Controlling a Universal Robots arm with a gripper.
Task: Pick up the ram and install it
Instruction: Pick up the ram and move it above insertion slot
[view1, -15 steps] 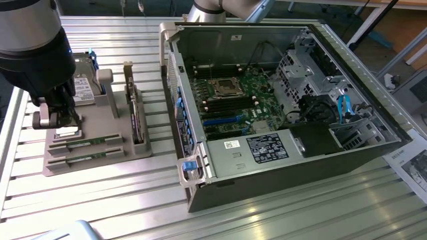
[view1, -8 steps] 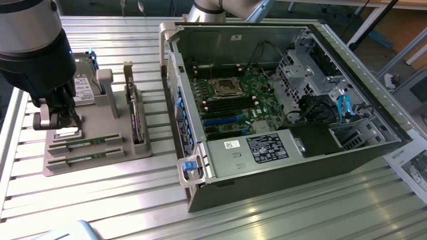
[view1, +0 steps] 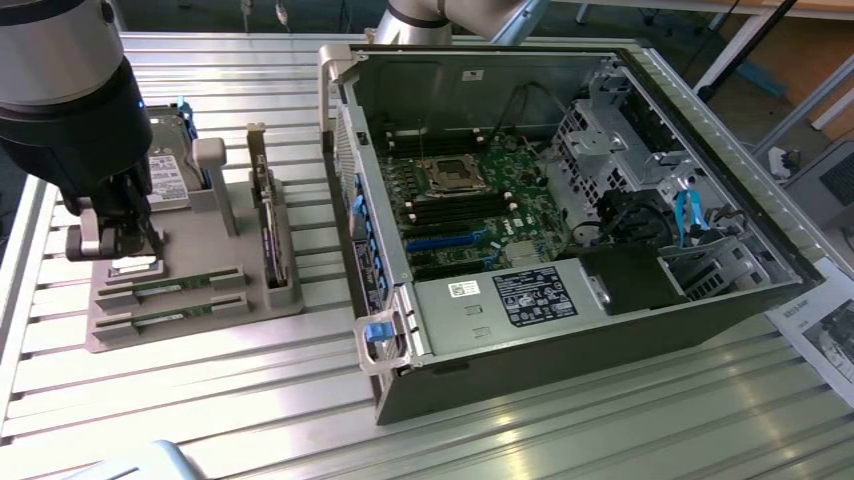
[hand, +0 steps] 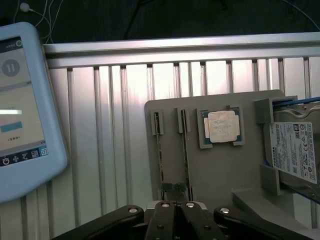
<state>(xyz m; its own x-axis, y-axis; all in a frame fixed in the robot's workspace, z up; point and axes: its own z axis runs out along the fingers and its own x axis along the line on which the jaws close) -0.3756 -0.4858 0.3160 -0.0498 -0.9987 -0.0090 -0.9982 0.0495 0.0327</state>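
Fingers (hand: 164, 222): shut tight, empty, poised above grey fixture (hand: 220, 170) on desk (hand: 100, 140). Two ram sticks (hand: 186, 150) seated edge-up in adjacent slots beside processor (hand: 221, 126). Approach step, by judgement; pick-up not begun. To grasp: spread fingers, straddle one stick, descend squarely.

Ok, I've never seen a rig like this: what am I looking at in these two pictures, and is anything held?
One picture comes from a separate camera: a robot arm stands over a grey holder on a metal table, beside an open computer case. The other comes from a camera on the arm's wrist. In the holder sit two ram sticks, a square processor chip and a hard drive; a light-blue tablet lies nearby. The gripper is shut, close to the ram sticks, with nothing visibly held.
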